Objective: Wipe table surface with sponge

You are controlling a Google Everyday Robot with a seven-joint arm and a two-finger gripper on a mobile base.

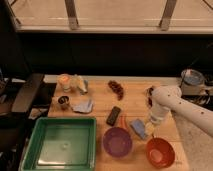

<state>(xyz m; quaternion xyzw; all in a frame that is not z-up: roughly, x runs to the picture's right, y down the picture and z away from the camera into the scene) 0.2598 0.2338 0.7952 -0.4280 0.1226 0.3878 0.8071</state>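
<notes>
The white arm reaches down from the right, its gripper [149, 129] closed just to the right of the small light-blue rectangular sponge [138, 128]. The sponge lies on the light brown wooden plank tabletop [100, 92], between the purple bowl [117, 141] and the orange bowl [160, 152], near the black rectangular bar [114, 115].

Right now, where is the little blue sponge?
Camera view: the sponge lies on the table, right side, just behind the purple bowl and orange bowl, the hand shut just right of it.
</notes>
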